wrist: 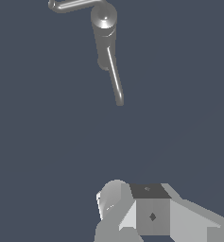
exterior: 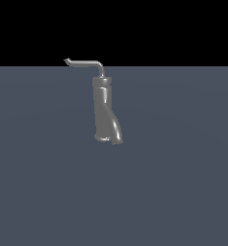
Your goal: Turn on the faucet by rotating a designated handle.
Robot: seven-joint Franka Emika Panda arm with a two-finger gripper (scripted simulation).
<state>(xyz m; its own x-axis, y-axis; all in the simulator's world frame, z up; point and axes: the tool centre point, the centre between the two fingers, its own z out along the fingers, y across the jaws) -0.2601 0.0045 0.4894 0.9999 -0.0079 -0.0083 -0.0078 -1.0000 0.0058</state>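
The faucet (exterior: 103, 108) is a grey metal tube standing upright on the grey floor in the exterior view, with a short curved spout (exterior: 116, 133) at its base. The thin L-shaped handle (exterior: 86, 63) rises from its top and reaches toward the exterior view's left, ending in a small hooked tip. The wrist view looks down on the faucet (wrist: 104, 28), its spout (wrist: 115, 80) and part of the handle (wrist: 71, 4). Grey parts of my gripper (wrist: 142, 212) show at that picture's edge, well apart from the faucet. Its jaws cannot be read. The arm is out of the exterior view.
A flat dark grey floor (exterior: 183, 168) spreads around the faucet, with a black background behind it.
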